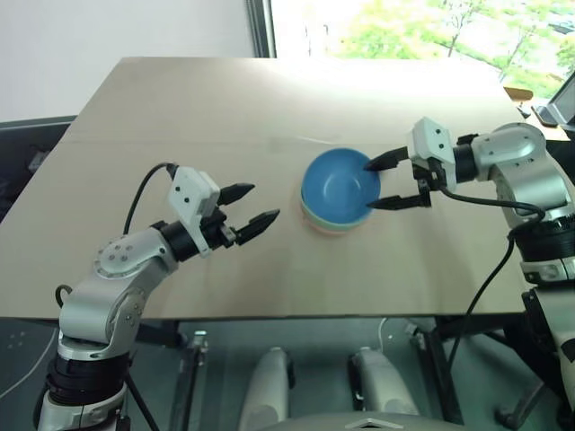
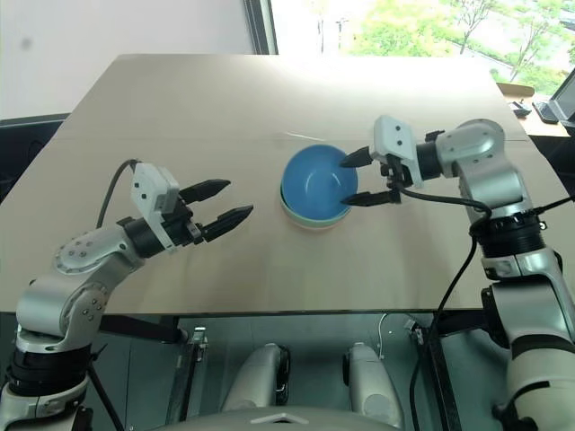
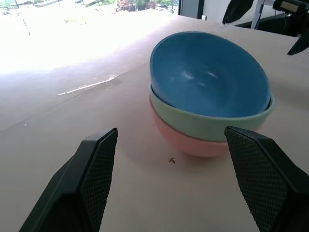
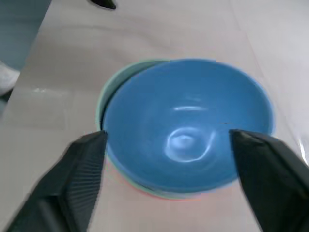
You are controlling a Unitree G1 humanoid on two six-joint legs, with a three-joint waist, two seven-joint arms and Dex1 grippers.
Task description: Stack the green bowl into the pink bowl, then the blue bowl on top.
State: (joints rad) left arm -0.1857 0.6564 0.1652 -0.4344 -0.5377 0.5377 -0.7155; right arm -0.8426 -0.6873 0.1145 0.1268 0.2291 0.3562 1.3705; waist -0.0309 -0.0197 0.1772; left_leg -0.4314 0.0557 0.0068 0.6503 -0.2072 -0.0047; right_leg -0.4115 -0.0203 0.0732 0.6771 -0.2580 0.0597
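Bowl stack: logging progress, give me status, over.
Both grippers open, empty: left gripper back from the stack, right gripper beside it. Blue bowl sits tilted in green bowl, green in pink bowl. Nothing in the way.

You see blue bowl (image 1: 340, 187) nested tilted in green bowl (image 3: 207, 126), inside pink bowl (image 3: 193, 144), all upright mid-table.

You were working in what looked like an office or lab room: a plain wooden table (image 1: 225, 135) stood against a large window (image 1: 422, 27) with sunlit trees outside, a bare white wall (image 1: 117, 27) rose beside it, and a monitor's edge (image 2: 564, 90) showed at the right.
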